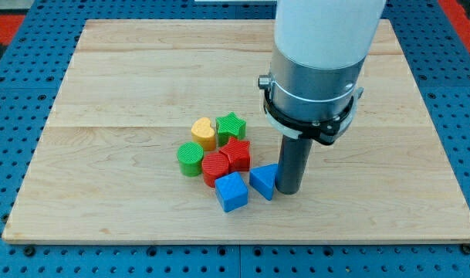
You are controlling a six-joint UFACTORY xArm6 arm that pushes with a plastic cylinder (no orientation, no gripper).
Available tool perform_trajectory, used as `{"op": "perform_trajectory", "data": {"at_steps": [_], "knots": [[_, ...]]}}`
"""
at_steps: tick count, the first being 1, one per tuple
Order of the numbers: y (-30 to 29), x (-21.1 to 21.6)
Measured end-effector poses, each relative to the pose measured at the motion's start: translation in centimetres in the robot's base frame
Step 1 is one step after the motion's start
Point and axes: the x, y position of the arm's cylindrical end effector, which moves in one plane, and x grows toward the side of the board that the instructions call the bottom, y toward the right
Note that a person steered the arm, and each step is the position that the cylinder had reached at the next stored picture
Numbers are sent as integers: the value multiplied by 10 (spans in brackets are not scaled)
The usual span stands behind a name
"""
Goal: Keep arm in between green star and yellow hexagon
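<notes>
The green star lies near the board's middle, at the top of a tight cluster. A yellow block, rounded and heart-like, touches its left side. My tip rests on the board to the lower right of both. It stands against the right side of a blue triangle. The tip is well apart from the green star and the yellow block, not between them.
A red star, a red cylinder and a green cylinder sit in the cluster below the star. A blue cube lies at the bottom. The wooden board rests on a blue pegboard.
</notes>
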Motion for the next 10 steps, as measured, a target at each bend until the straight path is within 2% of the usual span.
{"op": "perform_trajectory", "data": {"at_steps": [2,4,5,6,7,8,9,10], "knots": [[11,-2],[104,-66],[107,-113],[103,-154],[69,-193],[12,-212],[-14,-217],[-14,-217]]}}
